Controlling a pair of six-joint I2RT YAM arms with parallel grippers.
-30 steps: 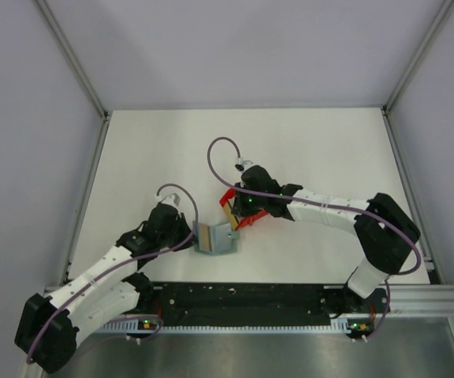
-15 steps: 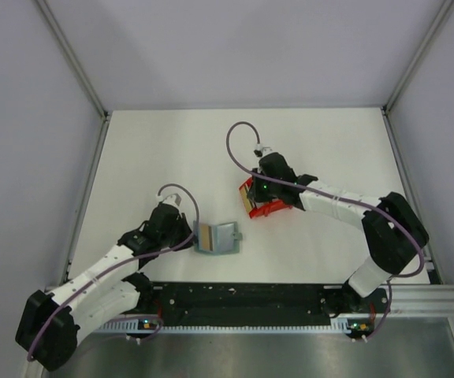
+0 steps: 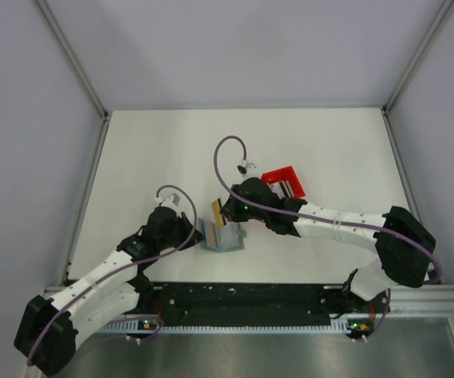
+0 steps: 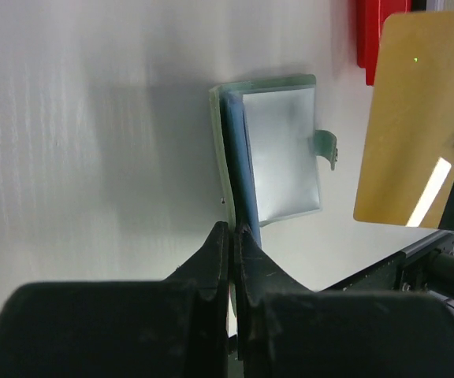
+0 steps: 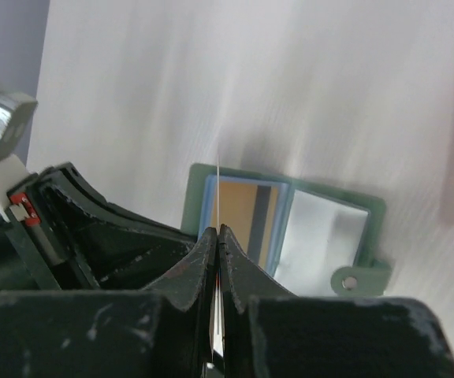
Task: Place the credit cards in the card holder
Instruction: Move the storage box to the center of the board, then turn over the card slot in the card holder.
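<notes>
Jaws of the left gripper [image 4: 231,232] are closed tight on the left edge of the card holder [image 4: 278,153], which lies open on the white table [image 3: 148,157] with its light blue inside up. A tan pocketed card [image 5: 247,216] sits in the holder's left half. Above the holder, near its fold, the right gripper [image 5: 217,232] is clamped on a second gold-tan credit card [image 4: 416,118], held on edge; contact with the holder cannot be told. Up and right of the holder stands a red bin [image 3: 284,183].
</notes>
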